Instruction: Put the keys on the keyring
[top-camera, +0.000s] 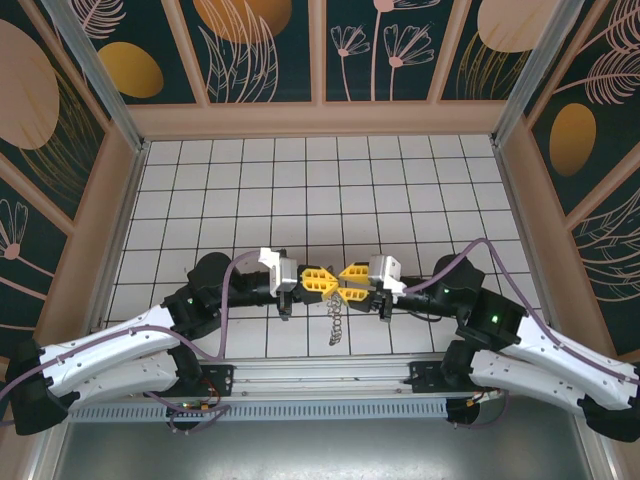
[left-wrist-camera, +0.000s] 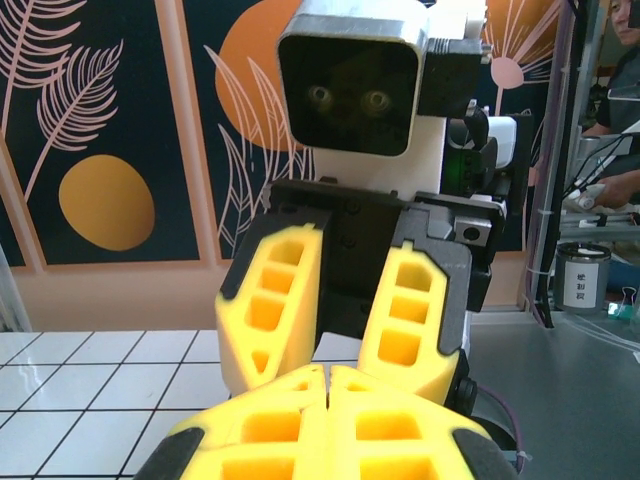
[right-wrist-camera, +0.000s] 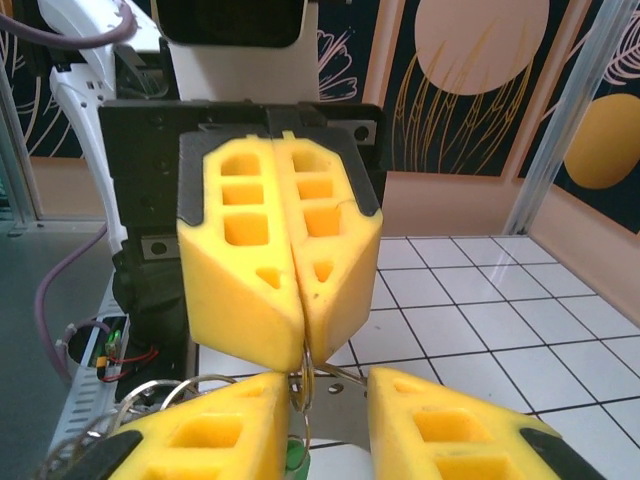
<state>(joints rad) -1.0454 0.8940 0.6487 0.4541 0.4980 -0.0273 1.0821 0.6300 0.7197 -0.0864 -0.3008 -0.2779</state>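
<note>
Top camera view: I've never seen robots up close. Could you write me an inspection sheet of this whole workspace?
Surface: white tiled table with black grid lines.
Job's things: keyring, its chain dangling below the meeting grippers; green key, partly visible beneath them.
Clutter: nothing seen on the tiles.
Grippers: left gripper shut, pinching a ring of the keyring; right gripper facing it, jaws apart.
Cables: purple cables loop along both arms.
Surroundings: dark leaf-patterned walls.
</note>
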